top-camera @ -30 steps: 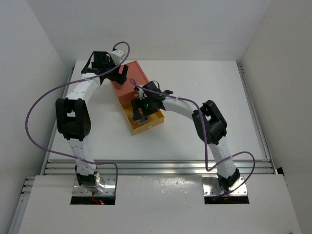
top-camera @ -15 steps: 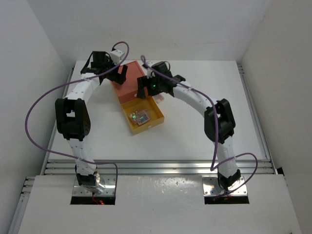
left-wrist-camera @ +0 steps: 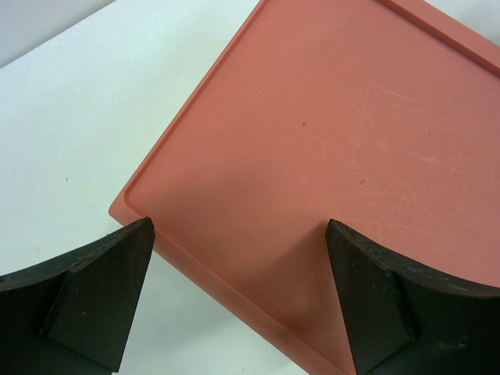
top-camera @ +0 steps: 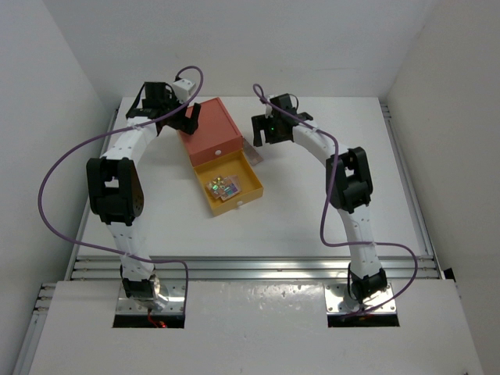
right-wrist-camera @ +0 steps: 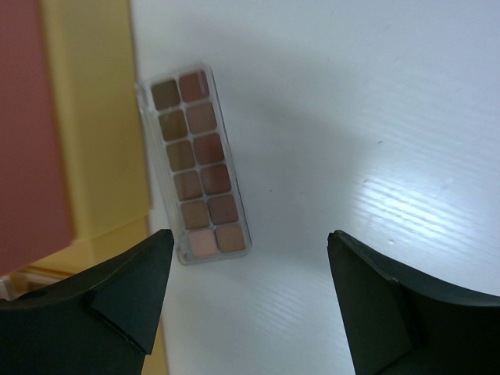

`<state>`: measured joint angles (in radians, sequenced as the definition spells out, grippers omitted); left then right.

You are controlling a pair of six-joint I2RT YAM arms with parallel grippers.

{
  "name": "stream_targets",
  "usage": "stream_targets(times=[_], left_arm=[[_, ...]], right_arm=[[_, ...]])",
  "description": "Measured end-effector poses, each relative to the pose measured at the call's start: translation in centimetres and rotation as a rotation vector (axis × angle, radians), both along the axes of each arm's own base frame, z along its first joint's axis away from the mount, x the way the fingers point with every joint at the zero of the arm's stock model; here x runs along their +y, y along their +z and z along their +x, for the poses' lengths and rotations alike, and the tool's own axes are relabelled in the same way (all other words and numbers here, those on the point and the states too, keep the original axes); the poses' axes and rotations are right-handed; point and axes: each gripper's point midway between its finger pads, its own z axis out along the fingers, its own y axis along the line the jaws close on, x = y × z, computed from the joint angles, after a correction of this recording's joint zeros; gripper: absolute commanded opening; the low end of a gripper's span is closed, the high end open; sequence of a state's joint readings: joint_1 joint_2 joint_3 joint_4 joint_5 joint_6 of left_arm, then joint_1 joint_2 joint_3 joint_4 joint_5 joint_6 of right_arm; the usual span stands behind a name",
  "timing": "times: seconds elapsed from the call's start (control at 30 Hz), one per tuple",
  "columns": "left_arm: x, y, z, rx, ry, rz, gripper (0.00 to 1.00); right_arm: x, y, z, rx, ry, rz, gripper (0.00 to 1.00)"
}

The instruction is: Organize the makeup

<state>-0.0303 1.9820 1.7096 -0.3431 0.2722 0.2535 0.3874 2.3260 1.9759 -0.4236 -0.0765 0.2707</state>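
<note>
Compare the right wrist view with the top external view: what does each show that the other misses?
Right wrist only: the long palette's two columns of brown and tan pans, beside the yellow drawer. Top external only: the multicoloured palette inside the drawer, and the left gripper over the orange-red box. Both: drawer and box.

Palette (right-wrist-camera: 195, 164) lies seemingly against the yellow drawer (right-wrist-camera: 94, 117); bare table (right-wrist-camera: 351, 94) frees its other side.

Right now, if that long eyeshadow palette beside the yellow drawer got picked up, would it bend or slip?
Probably stiff: the palette looks like a hard, clear-rimmed case. It lies flat on the table, so it shouldn't roll, though its thin edges may be slippery to pinch.
</note>
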Motion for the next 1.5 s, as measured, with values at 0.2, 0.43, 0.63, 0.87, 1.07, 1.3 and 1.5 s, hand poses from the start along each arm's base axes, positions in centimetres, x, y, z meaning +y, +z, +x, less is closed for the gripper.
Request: stream_targets(times=[0.2, 0.43, 0.63, 0.87, 1.07, 1.3, 1.5], left_arm=[[0.4, 0.0, 0.0, 0.0, 0.008, 0.002, 0.97], [0.5, 0.0, 0.1, 0.0, 0.012, 0.005, 0.97], [1.0, 0.0, 0.1, -0.002, 0.026, 0.014, 0.97], [1.2, 0.0, 0.2, -0.003, 0.031, 0.018, 0.97], [1.2, 0.0, 0.2, -0.003, 0.031, 0.018, 0.97], [1.2, 0.0, 0.2, -0.005, 0.031, 0.018, 0.97], [1.2, 0.0, 0.2, -0.004, 0.031, 0.018, 0.97]], right_arm=[[0.9, -7.0, -1.9, 0.115, 0.068, -0.077, 0.8], [3.0, -7.4, -2.8, 0.085, 0.195, -0.086, 0.8], [4.1, -7.4, -3.1, 0.065, 0.241, -0.078, 0.75], [4.9, -7.0, -3.2, 0.045, 0.236, -0.114, 0.28], [2.8, -6.9, -3.6, 0.076, 0.132, -0.195, 0.08], [-4.6, -8.0, -6.4, 0.199, -0.006, -0.32, 0.07], [-7.3, -7.9, -6.7, 0.213, -0.035, -0.34, 0.46]])
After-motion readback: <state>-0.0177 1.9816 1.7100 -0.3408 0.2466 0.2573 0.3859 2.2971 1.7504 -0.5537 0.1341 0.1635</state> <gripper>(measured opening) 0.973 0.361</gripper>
